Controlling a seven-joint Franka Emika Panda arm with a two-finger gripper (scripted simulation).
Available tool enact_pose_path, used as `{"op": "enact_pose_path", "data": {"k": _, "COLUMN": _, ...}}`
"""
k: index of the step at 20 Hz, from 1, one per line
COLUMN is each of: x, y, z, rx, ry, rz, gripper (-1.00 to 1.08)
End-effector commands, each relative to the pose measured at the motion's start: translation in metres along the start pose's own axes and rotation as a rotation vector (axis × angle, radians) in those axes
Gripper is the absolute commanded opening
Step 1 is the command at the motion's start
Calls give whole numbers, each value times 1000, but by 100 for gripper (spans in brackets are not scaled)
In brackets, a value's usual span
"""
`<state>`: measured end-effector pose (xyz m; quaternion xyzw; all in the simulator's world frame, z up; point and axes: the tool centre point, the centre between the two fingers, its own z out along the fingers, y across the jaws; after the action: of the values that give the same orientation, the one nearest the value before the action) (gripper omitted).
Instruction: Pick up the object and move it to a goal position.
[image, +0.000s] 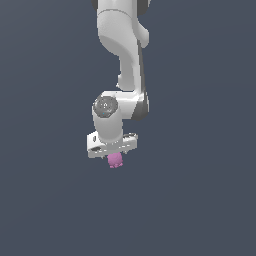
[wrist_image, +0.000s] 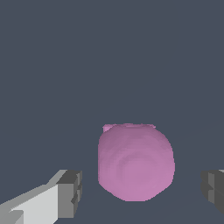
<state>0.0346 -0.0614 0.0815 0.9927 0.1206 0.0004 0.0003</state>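
Note:
The object (image: 115, 160) is a small pink-purple lumpy blob that peeks out just below the white hand of my arm in the exterior view. In the wrist view the object (wrist_image: 135, 162) looks large and rounded and lies between my two grey fingertips. My gripper (wrist_image: 142, 190) stands open around it, with a gap between each pad and the blob. One fingertip (wrist_image: 70, 192) shows on a white finger, the other fingertip (wrist_image: 214, 190) is cut by the picture's edge. In the exterior view the hand hides the fingers of the gripper (image: 114, 152).
A plain dark grey-blue surface (image: 200, 200) fills both views. The white arm (image: 127, 50) comes down from the exterior view's top. Nothing else shows.

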Motion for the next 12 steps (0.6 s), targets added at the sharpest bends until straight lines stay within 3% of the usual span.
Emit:
{"op": "enact_pose_path", "data": {"k": 1, "x": -1, "y": 0, "z": 11, "rx": 1, "ry": -1, "rz": -1, "gripper": 100}}
{"op": "enact_pose_path", "data": {"k": 11, "x": 0, "y": 0, "z": 42, "rx": 1, "ry": -1, "rz": -3, "gripper": 100}}
{"op": "enact_pose_path", "data": {"k": 12, "x": 0, "y": 0, "z": 42, "rx": 1, "ry": -1, "rz": -3, "gripper": -100}}
